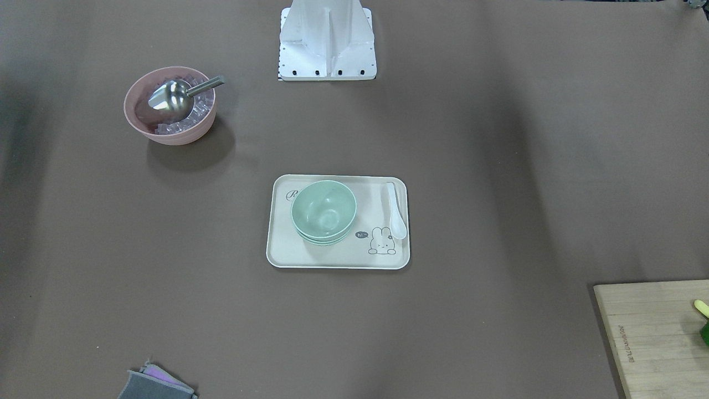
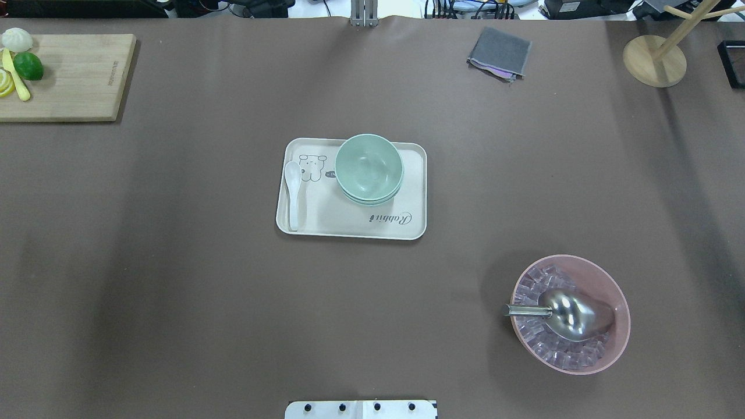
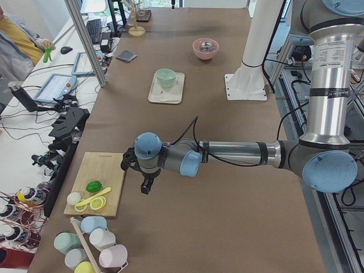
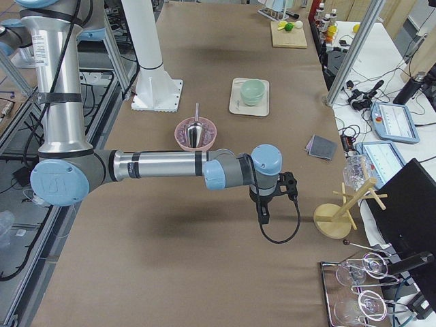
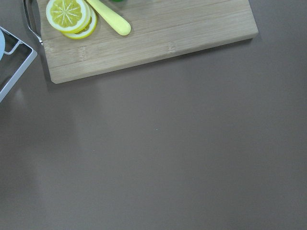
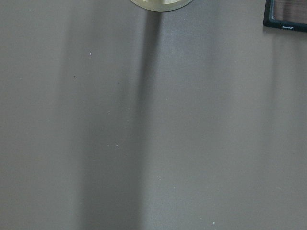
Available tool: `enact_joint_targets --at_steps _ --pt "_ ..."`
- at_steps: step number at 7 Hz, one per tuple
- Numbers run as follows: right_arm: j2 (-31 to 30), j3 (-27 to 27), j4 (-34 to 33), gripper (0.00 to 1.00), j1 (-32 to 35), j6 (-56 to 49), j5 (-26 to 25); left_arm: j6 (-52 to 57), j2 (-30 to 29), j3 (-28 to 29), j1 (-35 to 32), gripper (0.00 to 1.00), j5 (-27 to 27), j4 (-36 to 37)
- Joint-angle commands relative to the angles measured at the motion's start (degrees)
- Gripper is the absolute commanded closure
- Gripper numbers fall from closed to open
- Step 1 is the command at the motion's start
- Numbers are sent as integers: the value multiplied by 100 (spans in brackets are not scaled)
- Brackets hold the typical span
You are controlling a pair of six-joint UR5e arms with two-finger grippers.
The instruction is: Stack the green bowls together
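The green bowls (image 1: pixel 324 210) sit nested in one stack on a cream tray (image 1: pixel 310 255) at the table's middle. The stack also shows in the overhead view (image 2: pixel 368 169), the exterior left view (image 3: pixel 166 77) and the exterior right view (image 4: pixel 253 90). My left gripper (image 3: pixel 147 185) hangs over bare table beside the cutting board, far from the bowls. My right gripper (image 4: pixel 262 216) hangs over bare table near the wooden stand, also far from them. I cannot tell whether either gripper is open or shut. Neither holds anything that I can see.
A white spoon (image 2: pixel 293 192) lies on the tray beside the stack. A pink bowl (image 2: pixel 605 349) with ice and a metal scoop (image 2: pixel 567 314) stands near the robot's right. A cutting board (image 2: pixel 75 75) with lime and lemon, a grey cloth (image 2: pixel 499 53) and a wooden stand (image 2: pixel 655 61) line the far edge.
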Motion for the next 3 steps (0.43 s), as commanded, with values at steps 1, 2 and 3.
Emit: enact_joint_targets --at_steps 1,2,3 --pt "22 3 0 0 0 -1 5 0 9 5 -6 2 2 1" --pt "31 3 0 0 0 -1 5 0 9 -30 -6 2 -7 -8" --pt "31 -15 0 0 0 -1 -3 17 0 -39 -6 2 2 -8"
